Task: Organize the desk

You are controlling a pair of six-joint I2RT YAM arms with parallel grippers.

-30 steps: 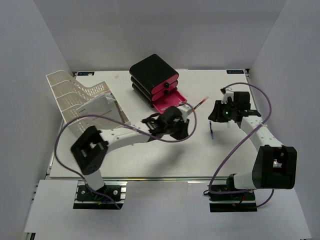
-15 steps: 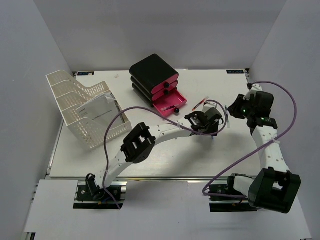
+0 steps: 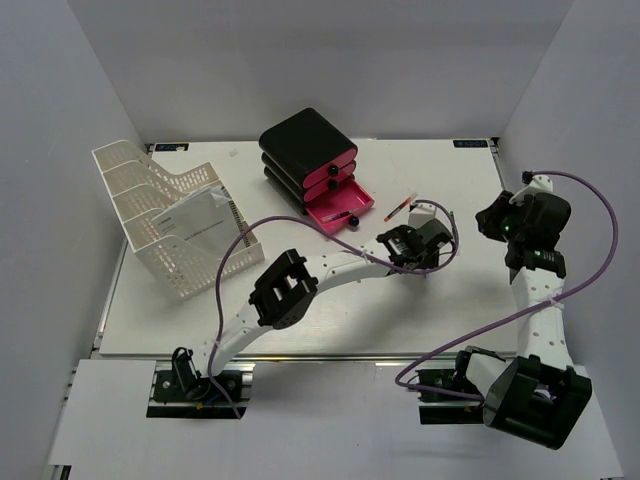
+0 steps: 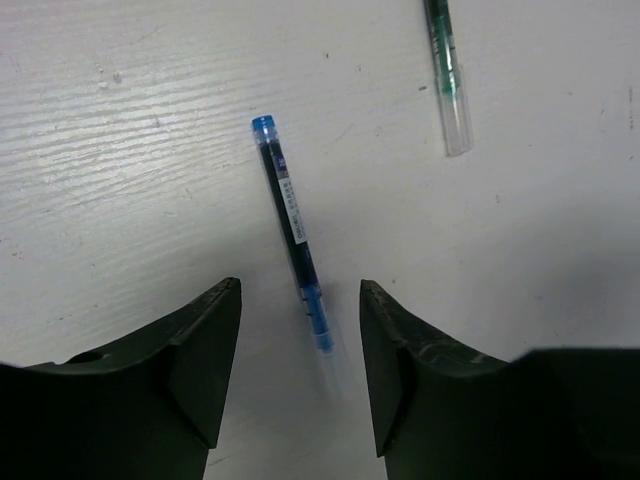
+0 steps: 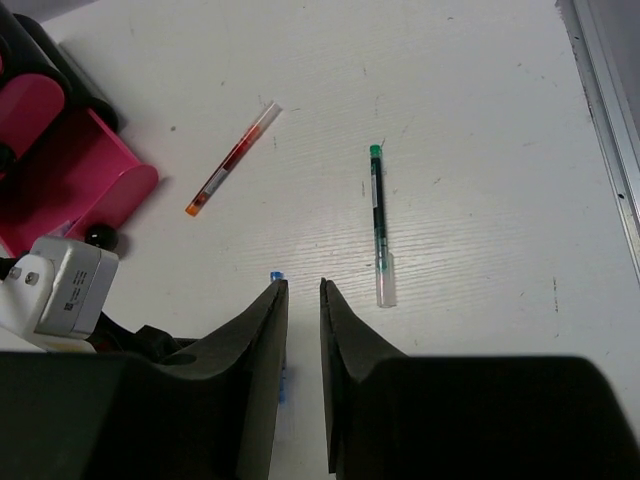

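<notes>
The white desk (image 3: 300, 320) holds three loose pens right of centre. A blue pen (image 4: 290, 225) lies flat, its clear end between the open fingers of my left gripper (image 4: 300, 290), which hovers just over it without touching; in the top view my left gripper (image 3: 418, 255) reaches far right. A green pen (image 4: 443, 70) lies beyond it, also in the right wrist view (image 5: 378, 225). A red pen (image 5: 232, 160) lies nearer the drawers. My right gripper (image 5: 303, 285) is empty, its fingers only narrowly apart, raised at the right side (image 3: 497, 222).
A black-and-pink drawer unit (image 3: 308, 150) stands at the back centre with its lowest pink drawer (image 3: 340, 208) pulled open. A white mesh paper tray (image 3: 165, 215) with a booklet in it stands at the left. Grey walls enclose the desk; a metal rail (image 5: 610, 150) runs along its right edge.
My left arm has swung right from in front of the open drawer to over the blue pen. My right arm has pulled back to the right, away from the pens.
</notes>
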